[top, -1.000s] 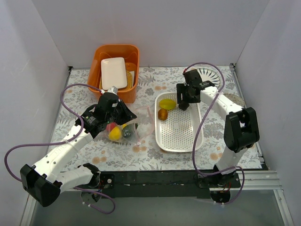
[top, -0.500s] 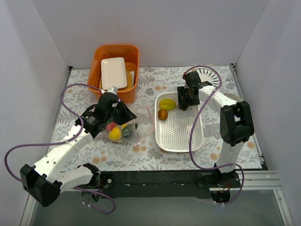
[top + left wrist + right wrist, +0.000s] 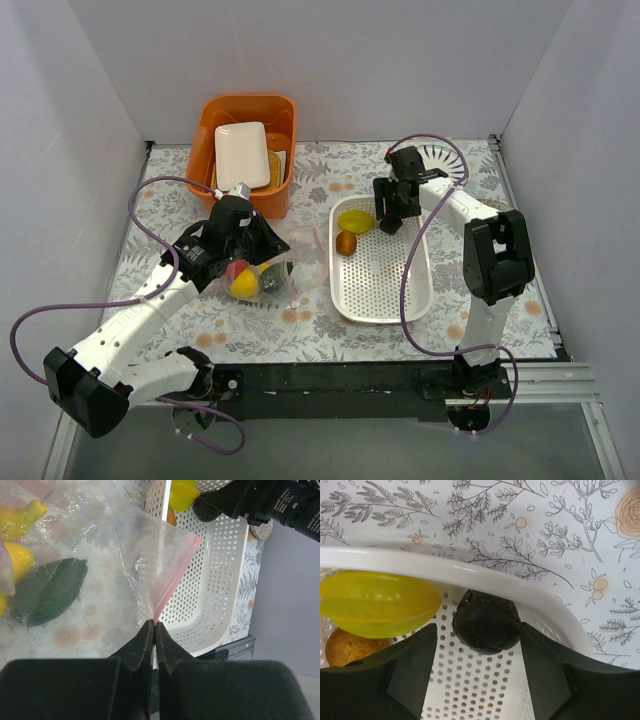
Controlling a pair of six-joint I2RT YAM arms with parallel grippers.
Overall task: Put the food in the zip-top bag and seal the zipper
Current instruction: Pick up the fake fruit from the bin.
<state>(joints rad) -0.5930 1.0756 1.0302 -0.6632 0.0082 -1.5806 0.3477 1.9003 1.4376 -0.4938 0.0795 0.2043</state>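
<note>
My left gripper [image 3: 154, 624] is shut on the zip-top bag [image 3: 100, 565], pinching it just below the pink zipper [image 3: 175, 575]. In the top view it [image 3: 275, 243] holds the bag [image 3: 268, 278] up left of the white basket [image 3: 420, 290]. Yellow pieces [image 3: 17, 555] and a green leaf piece [image 3: 47, 590] lie inside the bag, with a red one [image 3: 238, 268]. My right gripper [image 3: 477, 630] is open in the basket's far corner, its fingers either side of a dark round piece [image 3: 486, 621]. A yellow star fruit [image 3: 375, 602] and a brown piece [image 3: 345, 647] lie beside it.
An orange bin [image 3: 215, 115] holding a white plate [image 3: 242, 155] stands at the back left. A striped plate [image 3: 442, 155] lies at the back right. The basket's rim [image 3: 420, 562] curves just beyond my right fingers. White walls close in three sides.
The right arm's elbow has swung inwards and its gripper has shifted slightly at the basket's far end. The left arm and bag have not moved.
</note>
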